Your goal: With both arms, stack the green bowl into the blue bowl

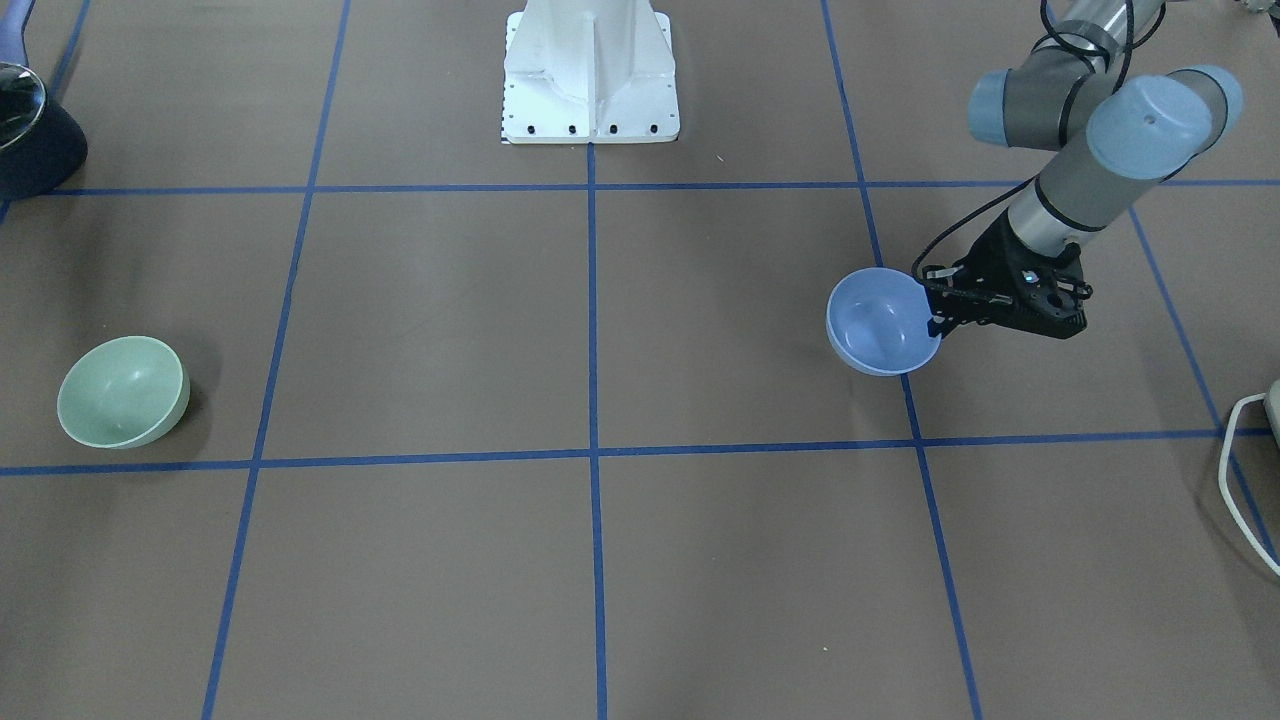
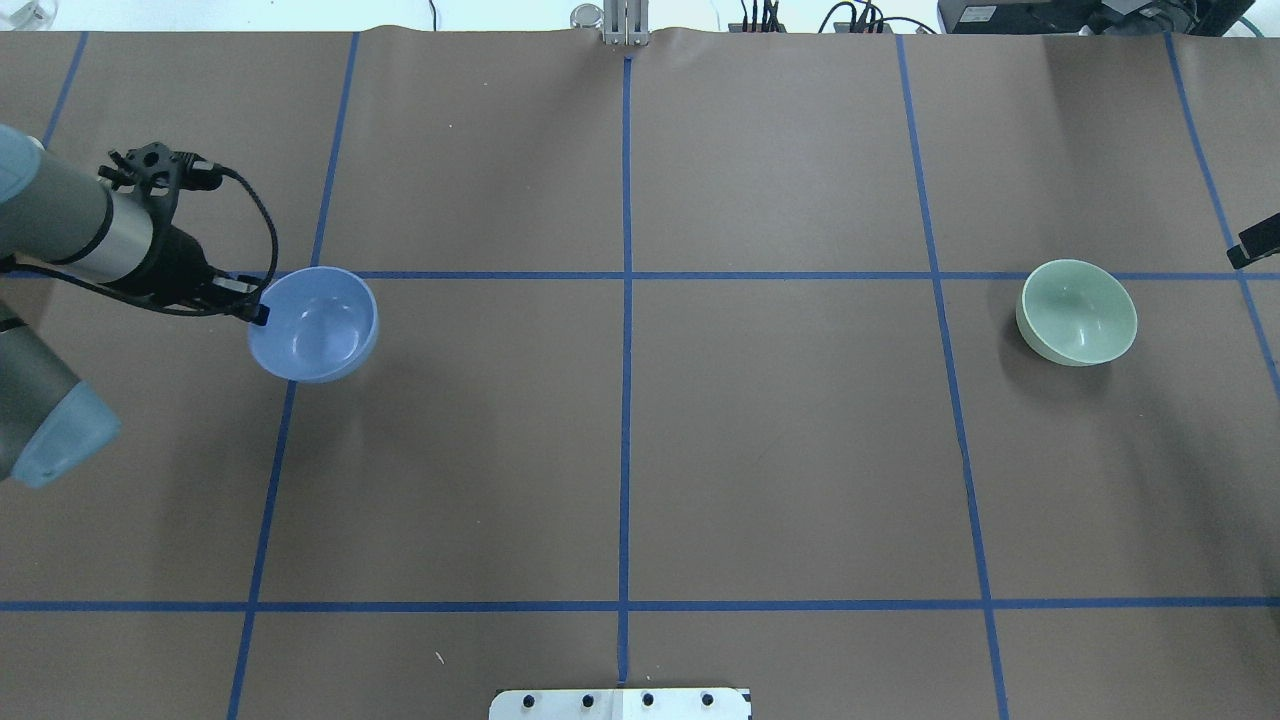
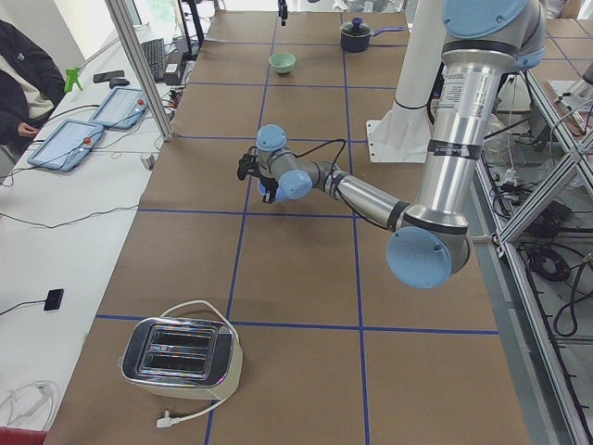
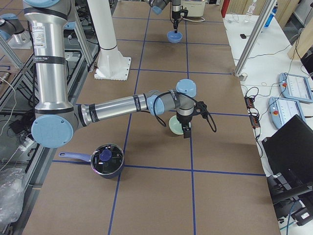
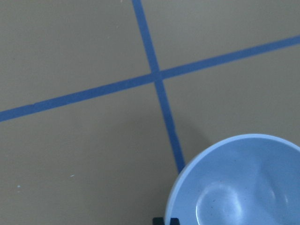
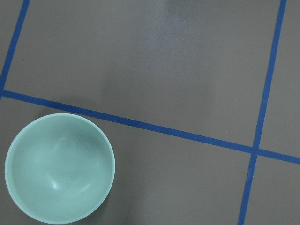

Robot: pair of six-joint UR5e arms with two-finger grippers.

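Brown paper covers the table [image 2: 760,450], gridded with blue tape lines [image 2: 626,400], and in the overhead view two empty bowls are well apart: the blue bowl [image 2: 315,325] held just above the table towards 9 o'clock, the green bowl [image 2: 1078,312] sitting on it towards 3 o'clock. Both are smooth, glossy plastic hemispheres, mouths up. The left arm [image 2: 70,235] reaches in from 9 o'clock, and the left gripper [image 2: 258,312] pinches the blue bowl's rim at its 9 o'clock edge. The right gripper [image 4: 186,132] hangs pointing down just beside the green bowl; its fingers are spread wide
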